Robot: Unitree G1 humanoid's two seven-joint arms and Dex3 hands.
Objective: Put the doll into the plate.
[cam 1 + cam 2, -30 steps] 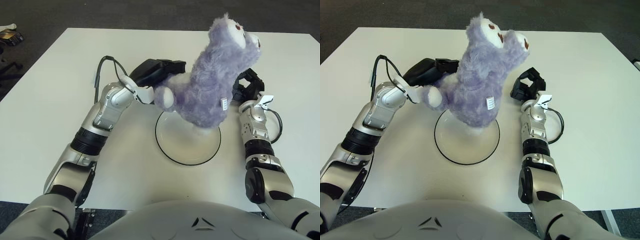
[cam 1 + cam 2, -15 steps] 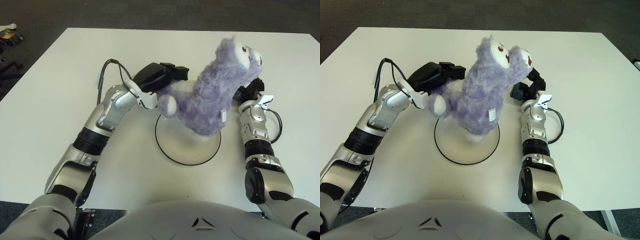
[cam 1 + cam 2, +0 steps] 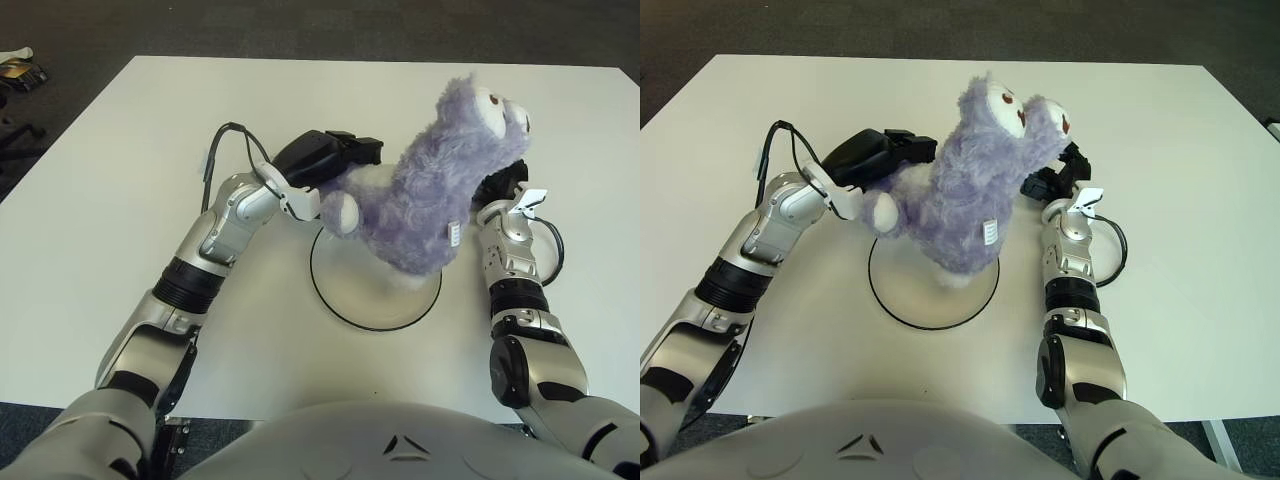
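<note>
A fluffy purple doll (image 3: 425, 195) with white eyes stands tilted over the round white plate (image 3: 345, 290) with a black rim, its pale underside low over the plate's far half. My left hand (image 3: 335, 158) is at the doll's left side, fingers closed on the fur beside its stubby arm. My right hand (image 3: 1058, 180) shows against the doll's right side under its head, partly hidden by the plush. Whether the doll touches the plate is hidden.
The white table (image 3: 120, 200) stretches around the plate. A black cable (image 3: 225, 140) loops off my left wrist and another (image 3: 552, 250) off my right wrist. Dark floor lies past the table's far edge.
The doll has come down and moved right, leaning toward my right hand. My left hand followed it rightward. The right hand has barely moved and is now partly covered by the doll's head.
</note>
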